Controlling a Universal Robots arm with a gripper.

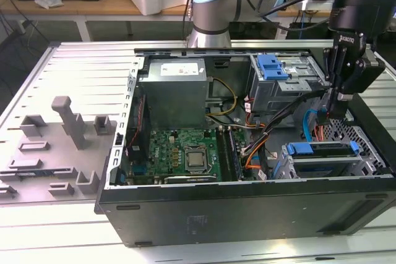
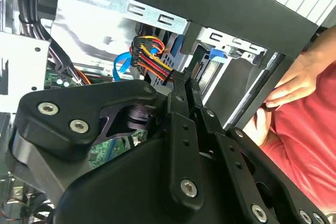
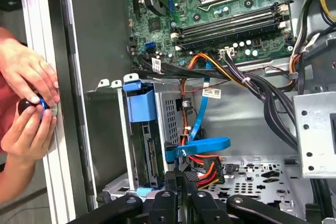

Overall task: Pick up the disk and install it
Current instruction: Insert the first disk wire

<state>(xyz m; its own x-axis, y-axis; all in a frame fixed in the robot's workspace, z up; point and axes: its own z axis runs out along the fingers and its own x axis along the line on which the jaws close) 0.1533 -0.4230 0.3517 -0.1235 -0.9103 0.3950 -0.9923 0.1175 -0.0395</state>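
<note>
Exterior view's left: a grey moulded fixture (image 1: 68, 122) is set on the slatted metal table (image 1: 74, 60), just beside the open computer case (image 1: 247, 214)

Inside the case, nearest that side, a grey metal box (image 1: 176, 91) with a white sticker is seen, with the green mainboard (image 1: 185, 153) beside it

Further towards the exterior view's right, a blue ribbed latch (image 1: 272, 66) is noted on top of a metal bay at the far wall

At the exterior view's right, the gripper (image 1: 333, 110) is hung point-down inside the case, near the drive cage. Its fingers are drawn narrow, almost together, and something small is held between them

The disk (image 1: 322, 149) is seated in that cage, blue frame outward; in the first wrist view (image 3: 140, 106) its connector end is exposed. A blue flat cable (image 3: 202, 145) lies just beside the gripper tips; whether it is joined to the disk cannot be told

A person's hands (image 3: 29, 103) are seen outside the case wall, closed on a small dark item
</note>
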